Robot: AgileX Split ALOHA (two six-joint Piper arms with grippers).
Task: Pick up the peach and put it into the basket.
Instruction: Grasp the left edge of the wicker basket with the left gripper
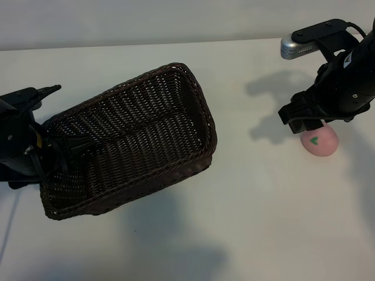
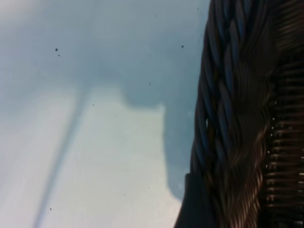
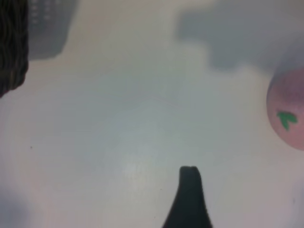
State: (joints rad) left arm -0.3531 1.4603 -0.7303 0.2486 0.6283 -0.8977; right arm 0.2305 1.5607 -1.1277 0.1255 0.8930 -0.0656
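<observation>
The peach (image 1: 320, 142) is a pale-pink ball with a green leaf mark, resting on the white table at the right. My right gripper (image 1: 306, 124) hangs open just above and to the left of it, with nothing between its fingers. In the right wrist view one dark finger (image 3: 190, 197) shows and the peach (image 3: 288, 110) sits off to the side. The dark-brown wicker basket (image 1: 132, 137) lies centre-left. My left gripper (image 1: 65, 146) stands open astride its left rim, one finger (image 2: 194, 206) against the woven rim (image 2: 228, 118).
The white tabletop (image 1: 252, 211) lies bare between the basket and the peach and along the front. A pale wall (image 1: 176, 17) runs behind the table's far edge. The basket's corner (image 3: 12, 57) shows far off in the right wrist view.
</observation>
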